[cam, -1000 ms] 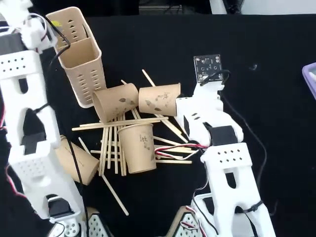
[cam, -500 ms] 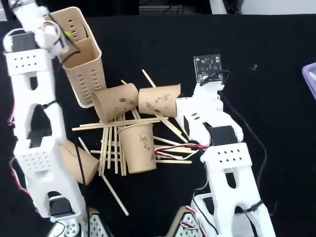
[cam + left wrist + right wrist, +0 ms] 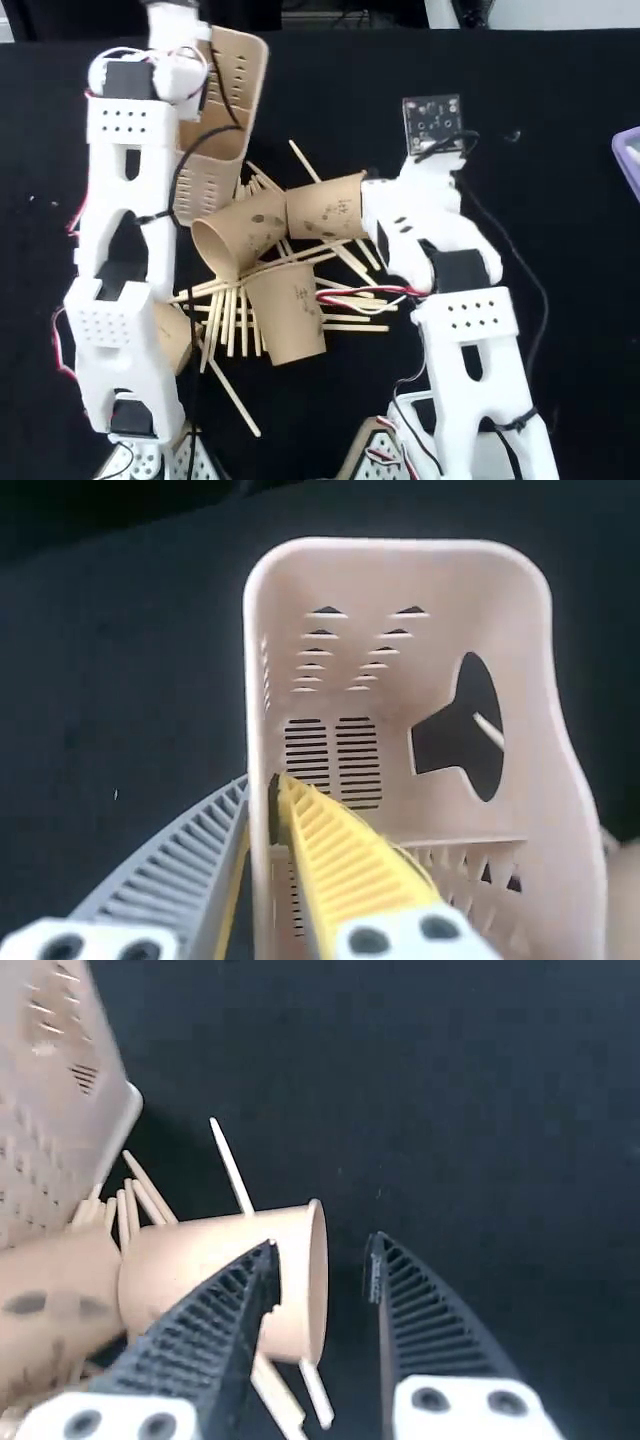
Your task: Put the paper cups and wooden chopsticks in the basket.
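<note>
Gripping the basket [image 3: 245,100] by one wall, the left gripper [image 3: 262,785] is clamped shut. In the left wrist view we see its yellow ribbed finger inside the wall and its grey one outside. The basket is beige moulded plastic with rounded corners, rows of narrow slots and a keyhole-shaped cut-out. In the high view it sits tilted at the far left of the black cloth [image 3: 540,100], with its lower end just beside the pile.

Low on the left, a half-hidden cup [image 3: 175,338] shows from behind the white left arm. Next to it, pale wooden chopsticks [image 3: 232,325] lie in a loose criss-cross heap, thin and straight, and some fan out under the cups.

Over the sticks we see three more cups of plain brown paper, tapered and marked with small dark prints. The tilted cup [image 3: 245,235] lies on its side with its open mouth turned down and to the left. The lower cup [image 3: 292,315] rests across the sticks. The right cup [image 3: 325,205] lies on its side, touching the tilted cup, with its rim facing the right arm.

The right gripper [image 3: 320,1250] is spread apart and grasps nothing. Its black ribbed fingers straddle the right cup's rim, one over the cup's side and the other over bare cloth. A purple edge [image 3: 630,155] shows at the far right.
</note>
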`<state>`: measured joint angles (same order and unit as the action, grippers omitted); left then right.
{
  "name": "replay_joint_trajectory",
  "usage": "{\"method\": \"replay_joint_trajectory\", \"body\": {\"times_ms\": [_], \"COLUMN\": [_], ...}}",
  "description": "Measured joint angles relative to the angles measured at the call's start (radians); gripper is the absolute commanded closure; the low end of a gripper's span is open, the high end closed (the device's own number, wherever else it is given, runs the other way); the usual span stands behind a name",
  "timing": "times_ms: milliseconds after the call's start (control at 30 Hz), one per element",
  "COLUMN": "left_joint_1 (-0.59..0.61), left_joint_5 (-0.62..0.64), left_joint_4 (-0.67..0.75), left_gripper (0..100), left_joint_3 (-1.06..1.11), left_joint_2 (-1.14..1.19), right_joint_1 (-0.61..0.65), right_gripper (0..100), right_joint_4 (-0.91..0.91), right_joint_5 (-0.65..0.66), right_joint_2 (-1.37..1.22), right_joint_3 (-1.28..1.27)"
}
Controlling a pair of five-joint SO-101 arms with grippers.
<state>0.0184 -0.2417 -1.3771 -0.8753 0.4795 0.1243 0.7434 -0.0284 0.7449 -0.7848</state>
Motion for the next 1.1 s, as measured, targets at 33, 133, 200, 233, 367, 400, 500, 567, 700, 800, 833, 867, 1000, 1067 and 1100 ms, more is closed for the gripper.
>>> {"method": "replay_joint_trajectory", "body": {"times_ms": [33,133,200,233,367,400,500,567,700,800,833,867,1000,1067,1100], "left_joint_1": [-0.011,-0.041,-0.061,-0.072,-0.114,-0.124,-0.16,-0.184,-0.206,-0.221,-0.226,-0.229,-0.235,-0.235,-0.235], "left_joint_5": [-0.04,-0.129,-0.157,-0.167,-0.207,-0.222,-0.252,-0.259,-0.259,-0.259,-0.261,-0.262,-0.264,-0.264,-0.264], "left_joint_4": [-0.008,-0.028,-0.032,-0.035,-0.06,-0.075,-0.132,-0.167,-0.215,-0.239,-0.241,-0.242,-0.249,-0.249,-0.249], "left_gripper": [97,97,97,97,97,97,97,97,97,97,97,97,97,97,97], "left_joint_3": [-0.003,-0.014,-0.018,-0.021,-0.037,-0.038,-0.044,-0.072,-0.117,-0.133,-0.133,-0.135,-0.14,-0.14,-0.14], "left_joint_2": [0.0,-0.003,-0.003,-0.003,-0.003,-0.005,-0.009,-0.006,-0.002,0.0,0.0,0.0,0.0,0.0,0.0], "right_joint_1": [0.0,0.0,0.0,0.0,0.0,0.0,0.0,0.0,0.032,0.066,0.077,0.087,0.092,0.091,0.091], "right_gripper": [84.9,84.9,84.9,84.9,84.8,84.8,79.6,71.7,65.5,68.1,69.6,71.3,81.1,89.4,94.7], "right_joint_4": [0.0,-0.049,-0.091,-0.106,-0.137,-0.138,-0.14,-0.14,-0.14,-0.149,-0.161,-0.184,-0.304,-0.344,-0.353], "right_joint_5": [0.0,0.0,0.0,0.0,-0.003,-0.015,-0.087,-0.117,-0.124,-0.064,-0.044,-0.025,0.035,0.057,0.064], "right_joint_2": [0.0,-0.012,-0.064,-0.097,-0.253,-0.293,-0.387,-0.419,-0.459,-0.502,-0.517,-0.534,-0.632,-0.675,-0.683], "right_joint_3": [0.015,0.061,0.104,0.121,0.232,0.256,0.331,0.359,0.374,0.379,0.379,0.379,0.384,0.384,0.384]}}
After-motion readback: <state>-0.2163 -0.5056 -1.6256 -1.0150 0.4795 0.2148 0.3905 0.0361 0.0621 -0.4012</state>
